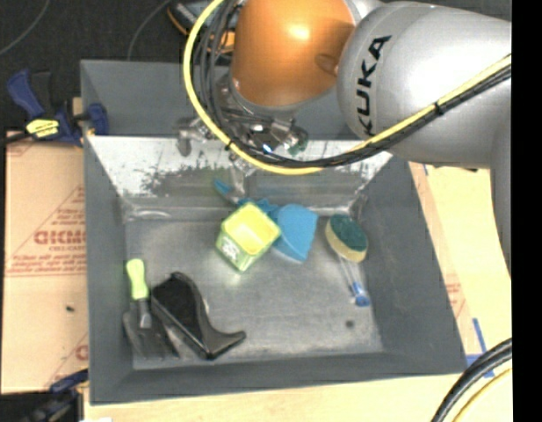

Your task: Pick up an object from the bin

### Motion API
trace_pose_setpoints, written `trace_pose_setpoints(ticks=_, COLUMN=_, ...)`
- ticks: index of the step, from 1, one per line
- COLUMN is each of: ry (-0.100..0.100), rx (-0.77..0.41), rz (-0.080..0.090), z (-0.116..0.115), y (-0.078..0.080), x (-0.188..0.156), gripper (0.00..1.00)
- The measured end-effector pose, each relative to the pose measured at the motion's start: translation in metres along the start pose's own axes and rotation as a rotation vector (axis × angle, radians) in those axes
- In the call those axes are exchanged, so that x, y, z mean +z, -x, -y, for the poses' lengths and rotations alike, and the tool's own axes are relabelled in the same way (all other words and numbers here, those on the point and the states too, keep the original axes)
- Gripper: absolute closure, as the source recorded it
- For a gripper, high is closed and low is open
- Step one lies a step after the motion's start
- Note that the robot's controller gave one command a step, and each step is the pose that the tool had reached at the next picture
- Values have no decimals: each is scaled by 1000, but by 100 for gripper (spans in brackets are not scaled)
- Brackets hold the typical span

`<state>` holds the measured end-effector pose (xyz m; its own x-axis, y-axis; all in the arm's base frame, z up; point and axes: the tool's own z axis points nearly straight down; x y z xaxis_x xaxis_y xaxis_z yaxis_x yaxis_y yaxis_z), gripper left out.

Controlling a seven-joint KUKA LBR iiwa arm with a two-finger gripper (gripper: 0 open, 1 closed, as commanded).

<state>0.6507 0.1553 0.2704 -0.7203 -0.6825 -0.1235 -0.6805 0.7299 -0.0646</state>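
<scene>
The big silver arm (420,69) leans in over the grey bin (108,236), and the pincer (247,158) hangs under its orange cover, close to the middle of the far wall. Wide or narrow? Cannot tell, the wrist and cables hide it. Nothing is seen in its hold, so this reads as the approach step, the pick not yet made.

In the near left corner lies a black curved piece (187,310), well apart from the pincer. Nearest to the pincer, mid-bin, sits a tilted yellow-green box (247,234), touching a blue rounded piece (297,231). Just beside that, toward the right edge, is a round green-and-yellow scrubber (348,237). A green-handled tool (136,280) lies by the black piece.

The likely call is to come down squarely over the box, straddle it clear of its blue neighbour, then close and lift.
</scene>
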Motion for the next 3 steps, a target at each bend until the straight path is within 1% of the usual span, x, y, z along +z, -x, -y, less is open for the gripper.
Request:
trace_pose_setpoints(ticks=1, ry=-4, rx=-139, rz=11, z=-40, y=17, x=-47, gripper=0)
trace_pose_setpoints(ticks=2, ry=-10, rx=-287, rz=22, z=-59, y=61, x=-96, gripper=0)
trace_pose_setpoints(ticks=3, ry=-20, rx=-643, rz=29, z=-54, y=69, x=-97, gripper=0)
